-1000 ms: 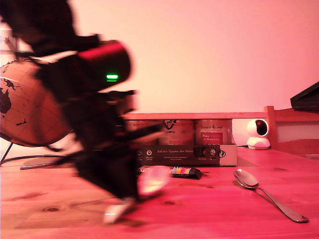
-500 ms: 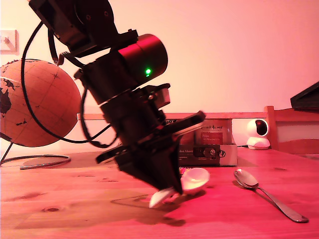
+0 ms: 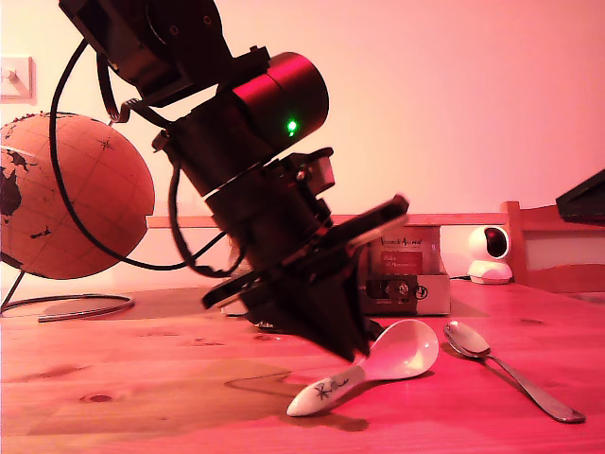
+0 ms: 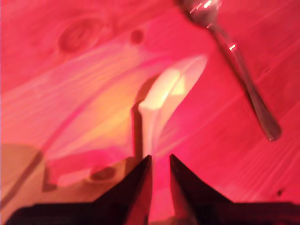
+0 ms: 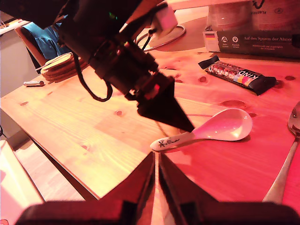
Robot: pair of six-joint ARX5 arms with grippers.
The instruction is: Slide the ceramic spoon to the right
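White ceramic, the spoon (image 3: pixel 378 369) lies on the table (image 3: pixel 142 397), its handle between the narrow fingers of my first gripper (image 3: pixel 357 357), its bowl out ahead of the fingertips. In my first wrist view the two fingertips (image 4: pixel 140 176) flank the handle with only a thin gap, but I judge them not to be holding it, though the view is blurred. The metal spoon (image 3: pixel 501 369) lies just beyond the ceramic bowl, the two bowls near each other but apart.

Judging from this, the slide is done, and the care is in drawing away. I should leave the spoon flat on the wood and lift clear of the handle so it does not pivot. I should keep clear of the metal spoon, since a nudge would send it skating.

My second gripper (image 5: pixel 156 176) hangs off the table's edge, well short of the spoon, fingers nearly together and holding nothing.
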